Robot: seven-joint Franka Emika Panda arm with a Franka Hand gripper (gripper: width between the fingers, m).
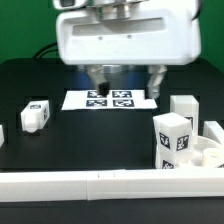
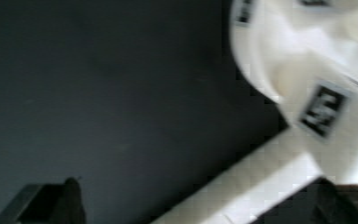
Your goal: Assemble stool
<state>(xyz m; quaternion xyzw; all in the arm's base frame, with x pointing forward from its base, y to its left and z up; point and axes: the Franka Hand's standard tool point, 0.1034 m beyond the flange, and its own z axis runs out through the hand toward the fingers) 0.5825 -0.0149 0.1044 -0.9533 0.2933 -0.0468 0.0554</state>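
The round white seat [image 1: 207, 154] lies at the front on the exterior view's right, partly cut off. A tagged leg block [image 1: 172, 140] stands upright at it. Another leg [image 1: 184, 107] stands behind it, one leg [image 1: 35, 116] lies at the left, and a further white piece [image 1: 1, 133] shows at the left edge. My gripper [image 1: 127, 82] hangs open and empty above the table in front of the marker board, away from all parts. In the wrist view the gripper [image 2: 197, 206] is open, with dark fingertips [image 2: 51, 204] at the frame's edge. A white tagged stool part [image 2: 309, 70] shows there; which part I cannot tell.
The marker board [image 1: 110, 99] lies flat at the back middle of the black table. A long white rail [image 1: 100, 182] runs along the front edge; it crosses the wrist view [image 2: 247, 185] diagonally between the fingertips, far below them.
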